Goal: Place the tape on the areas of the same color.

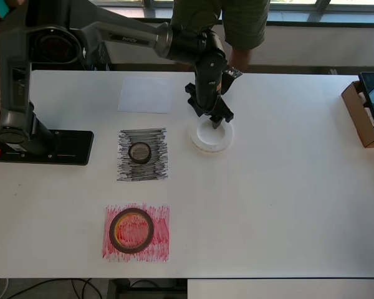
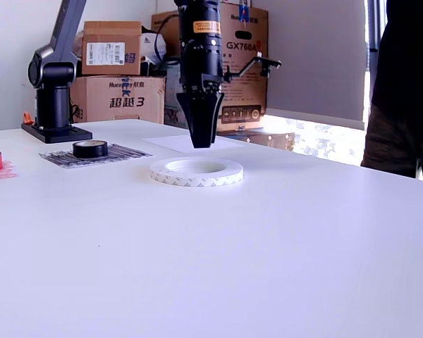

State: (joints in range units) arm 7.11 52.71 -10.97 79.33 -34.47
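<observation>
Overhead view shows the white worktop (image 1: 287, 205) with the end effector (image 1: 216, 119) poised over the far rim of the white tape roll (image 1: 212, 136), which lies flat near the centre on bare surface, not on any patch. Exterior view has the end effector (image 2: 201, 141) pointing straight down, its fingers drawn together to a narrow tip just above the white tape roll (image 2: 197, 171), apparently apart from it; the fingers look clenched and grasp nothing. In the overhead view the plain white sheet (image 1: 146, 94) lies at about ten o'clock from the white roll, near the worktop's far edge, with a clear strip of surface between them. The black tape roll (image 1: 139, 152) sits inside the black scribbled patch (image 1: 143, 154), at about nine o'clock from the white roll. The dark-red tape roll (image 1: 131, 230) rests within the red scribbled patch (image 1: 136, 232), at about seven o'clock and close to the near edge. The arm's base (image 1: 40, 147) is fixed near the overhead view's left edge. A cardboard box (image 1: 364, 115) sits at the worktop's right edge, at about three o'clock, with wide bare surface between it and the roll. A person (image 1: 221, 25) stands beyond the far edge. In the exterior view, stacked cartons (image 2: 116, 70) stand behind the worktop.
</observation>
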